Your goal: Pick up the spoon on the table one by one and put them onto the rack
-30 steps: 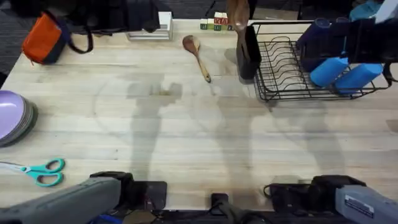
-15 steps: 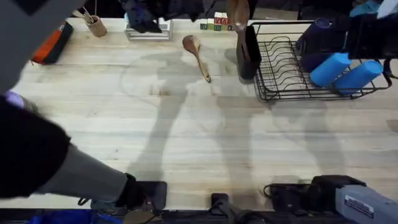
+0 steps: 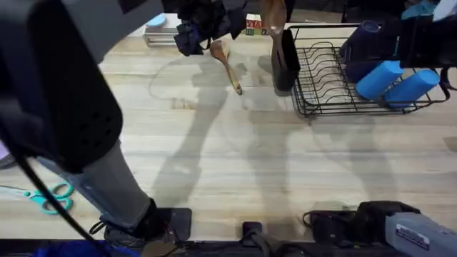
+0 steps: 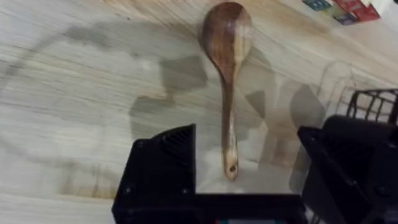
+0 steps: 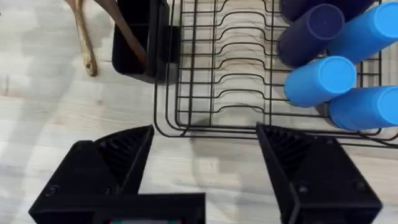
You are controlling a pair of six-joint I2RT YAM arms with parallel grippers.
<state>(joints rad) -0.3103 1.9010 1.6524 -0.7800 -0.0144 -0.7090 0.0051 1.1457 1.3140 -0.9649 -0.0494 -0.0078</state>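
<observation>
Left wrist, spoon (image 4: 227,81) between open left tool (image 4: 249,180) fingers

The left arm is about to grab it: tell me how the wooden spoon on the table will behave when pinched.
The spoon looks like solid wood, so probably stiff and light. Its glossy, thin handle may slip or pivot between the left gripper fingers. The rounded bowl could rock if nudged.

Slim brown spoon (image 4: 227,87) lies flat on table (image 3: 235,157) beside black rack (image 3: 335,78)
</observation>
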